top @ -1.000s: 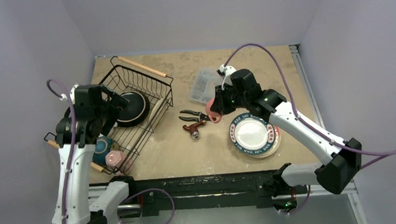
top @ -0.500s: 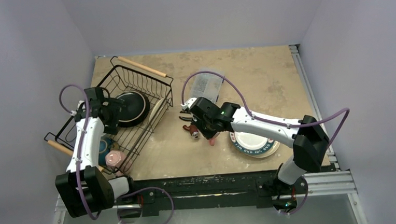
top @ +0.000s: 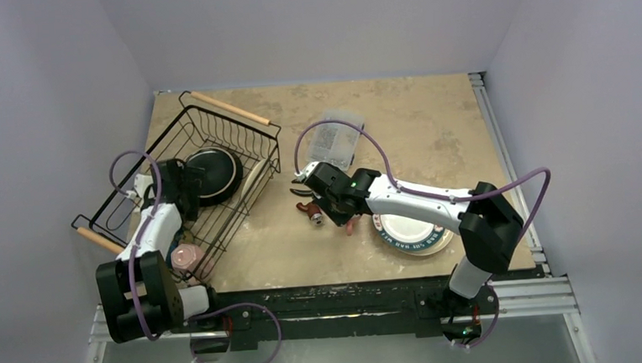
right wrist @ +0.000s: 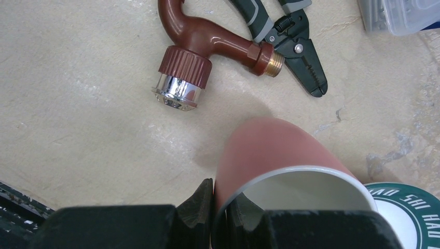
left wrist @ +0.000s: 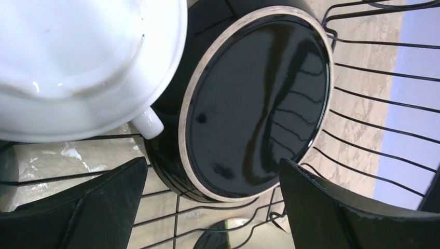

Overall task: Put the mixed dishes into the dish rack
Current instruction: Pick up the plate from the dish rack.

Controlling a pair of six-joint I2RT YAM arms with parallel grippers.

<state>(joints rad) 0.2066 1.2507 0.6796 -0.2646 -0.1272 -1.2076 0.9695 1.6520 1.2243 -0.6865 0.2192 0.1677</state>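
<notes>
Two pink mugs: one pink mug [right wrist: 270,150] in the right gripper [right wrist: 220,210], another pink mug [top: 188,258] behind the left gripper [left wrist: 212,207] in the single dish rack [top: 231,109]. Ahead of the left gripper, one black dish [left wrist: 254,104] and one white dish [left wrist: 78,62]; beside the right, one teal-rimmed plate [top: 409,231]. Ahead of it, one hand tool, pliers [right wrist: 298,44], one brown faucet, and one clear box [top: 332,143].
</notes>
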